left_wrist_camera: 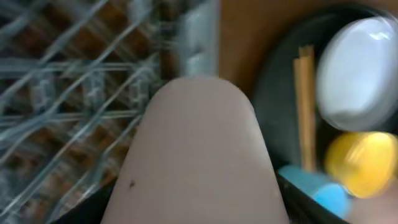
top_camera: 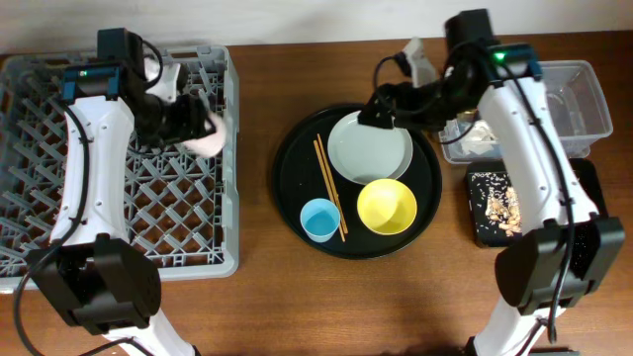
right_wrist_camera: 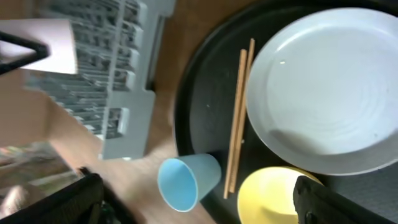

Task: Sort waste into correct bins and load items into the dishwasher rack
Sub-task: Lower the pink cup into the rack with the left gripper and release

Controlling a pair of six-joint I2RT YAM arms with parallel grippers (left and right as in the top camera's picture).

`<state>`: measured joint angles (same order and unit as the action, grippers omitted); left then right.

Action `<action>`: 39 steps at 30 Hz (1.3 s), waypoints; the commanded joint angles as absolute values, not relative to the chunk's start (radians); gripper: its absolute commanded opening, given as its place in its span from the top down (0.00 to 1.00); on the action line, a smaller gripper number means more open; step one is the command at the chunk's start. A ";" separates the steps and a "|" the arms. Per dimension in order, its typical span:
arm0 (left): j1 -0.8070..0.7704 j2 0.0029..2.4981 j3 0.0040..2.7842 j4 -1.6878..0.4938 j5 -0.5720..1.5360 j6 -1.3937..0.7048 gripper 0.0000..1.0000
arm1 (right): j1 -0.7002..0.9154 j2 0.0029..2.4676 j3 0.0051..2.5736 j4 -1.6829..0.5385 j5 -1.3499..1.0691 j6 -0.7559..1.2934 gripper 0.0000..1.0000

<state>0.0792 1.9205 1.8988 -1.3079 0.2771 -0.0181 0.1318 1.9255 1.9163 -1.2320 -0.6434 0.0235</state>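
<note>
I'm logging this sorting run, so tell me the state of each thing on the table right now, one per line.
left pincer: shut on the pink cup.
pink cup: gripped, over the dishwasher rack.
right pincer: open, empty, above the tray.
white plate: flat on the tray, empty.
yellow bowl: upright, empty.
blue cup: upright, empty.
chopsticks: lying flat on the tray.
black bin: holds food scraps.
</note>
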 commanded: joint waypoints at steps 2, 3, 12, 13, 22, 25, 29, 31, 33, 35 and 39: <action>0.081 1.884 1.924 -1.465 0.079 -0.068 0.50 | 0.157 1.935 1.914 -1.235 -0.514 0.042 0.01; 0.081 1.884 1.930 -1.507 0.057 -0.075 0.51 | 0.157 1.935 1.914 -1.235 -0.514 0.042 0.02; 0.081 1.793 2.035 -1.688 0.001 -0.120 0.51 | 0.155 1.935 1.914 -1.235 -0.511 0.042 0.01; 0.081 1.765 2.033 -1.689 0.004 -0.120 0.50 | 0.155 1.935 1.914 -1.235 -0.511 0.042 0.02; 0.081 1.512 1.833 -1.686 0.026 -0.192 0.51 | 0.156 1.937 1.914 -1.235 -0.511 0.042 0.02; 0.081 1.509 1.736 -1.662 0.028 -0.224 0.50 | 0.156 1.937 1.914 -1.235 -0.511 0.042 0.01; 0.054 1.510 1.590 -1.557 0.036 -0.252 0.51 | 0.156 1.937 1.914 -1.238 -0.511 0.042 0.02; 0.029 1.510 1.521 -1.496 0.037 -0.271 0.50 | 0.156 1.937 1.914 -1.240 -0.510 0.042 0.02; 0.001 1.510 1.453 -1.430 0.036 -0.277 0.51 | 0.156 1.937 1.914 -1.242 -0.511 0.042 0.01; -0.014 1.510 1.410 -1.378 0.025 -0.277 0.51 | 0.156 1.937 1.914 -1.243 -0.511 0.042 0.02; -0.020 1.511 1.338 -1.238 -0.065 -0.295 0.50 | 0.156 1.937 1.914 -1.243 -0.511 0.042 0.02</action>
